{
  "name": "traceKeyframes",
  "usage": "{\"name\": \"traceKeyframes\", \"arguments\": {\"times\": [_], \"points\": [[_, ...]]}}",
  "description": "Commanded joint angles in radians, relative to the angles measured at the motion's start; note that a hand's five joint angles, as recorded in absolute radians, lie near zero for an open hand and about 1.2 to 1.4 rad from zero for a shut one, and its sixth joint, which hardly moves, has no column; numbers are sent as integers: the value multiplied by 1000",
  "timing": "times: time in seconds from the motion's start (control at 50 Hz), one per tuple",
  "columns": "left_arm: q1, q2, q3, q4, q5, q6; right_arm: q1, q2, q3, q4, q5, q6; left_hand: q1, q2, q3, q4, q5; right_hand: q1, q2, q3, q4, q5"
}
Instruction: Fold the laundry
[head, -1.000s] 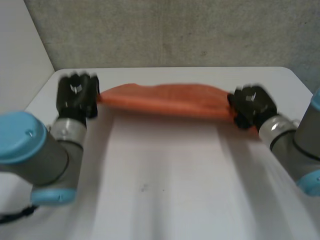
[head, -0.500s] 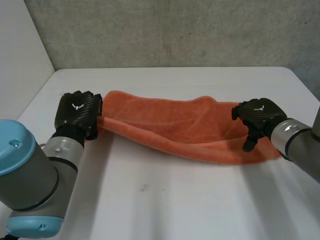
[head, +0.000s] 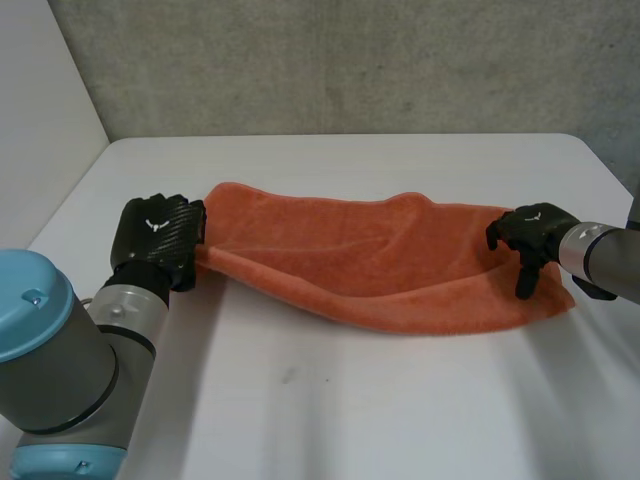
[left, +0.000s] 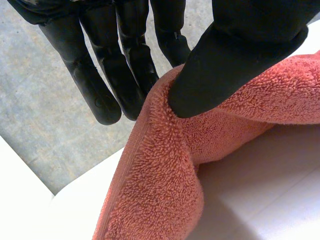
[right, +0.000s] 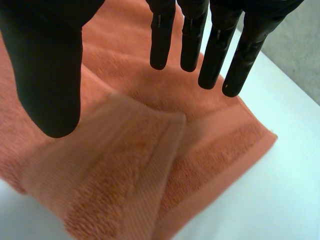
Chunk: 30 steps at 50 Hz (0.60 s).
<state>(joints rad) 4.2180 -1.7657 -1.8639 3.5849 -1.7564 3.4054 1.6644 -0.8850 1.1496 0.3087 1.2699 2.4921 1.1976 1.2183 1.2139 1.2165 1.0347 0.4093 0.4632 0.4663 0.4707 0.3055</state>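
An orange towel (head: 370, 265) lies stretched across the white table (head: 350, 410), doubled over lengthwise. My left hand (head: 155, 238) is at the towel's left end. There the thumb (left: 235, 55) pinches a fold of the towel (left: 165, 190) against the fingers (left: 125, 70), so this hand is shut on it. My right hand (head: 530, 235) hovers just over the towel's right end, open. Its fingers (right: 215, 45) and thumb are straight and apart, holding nothing. Below them a loose corner of the towel (right: 125, 165) rests over the lower layer.
A grey wall (head: 350, 60) runs behind the table's far edge, and a pale side wall (head: 40, 90) stands at the left. Bare table top lies in front of the towel, between the two arms.
The towel, held taut above the table a second ago, has come down onto it. My right hand has opened, let go of the right end and drifted right. The left hand keeps its pinch.
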Motion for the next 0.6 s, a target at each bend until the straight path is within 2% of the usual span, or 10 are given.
{"name": "traceKeyframes", "arguments": {"times": [0.02, 0.18, 0.3, 0.34, 0.46, 0.5, 0.6], "points": [[0, 0, -3, 0, 0, 0, 0, 77, -74, -3, 55, -4, 199, 178, 182, 180, 187, 189, 135, 132, 128, 119], [2, -1, -5, 0, 0, 0, 0, 113, -111, 4, 80, -4, 199, 178, 182, 180, 187, 254, 200, 197, 193, 183], [0, -1, -6, -2, 0, 0, -3, 113, -114, 10, 77, -5, 199, 178, 182, 180, 187, 413, 359, 356, 351, 342], [0, -1, -6, -2, 0, 0, -5, 110, -114, 24, 71, -7, 199, 178, 182, 180, 187, 547, 493, 490, 486, 476], [0, 0, -6, -2, 0, 0, -9, 110, -114, 50, 68, -18, 199, 178, 182, 180, 187, 507, 453, 450, 445, 436], [-1, 0, -8, -2, 0, 0, -9, 110, -114, 56, 69, -19, 199, 178, 182, 180, 187, 323, 269, 266, 261, 252], [0, 0, -8, -2, 0, 0, -11, 110, -114, 55, 71, -19, 199, 178, 182, 180, 187, 275, 221, 218, 213, 204]]}}
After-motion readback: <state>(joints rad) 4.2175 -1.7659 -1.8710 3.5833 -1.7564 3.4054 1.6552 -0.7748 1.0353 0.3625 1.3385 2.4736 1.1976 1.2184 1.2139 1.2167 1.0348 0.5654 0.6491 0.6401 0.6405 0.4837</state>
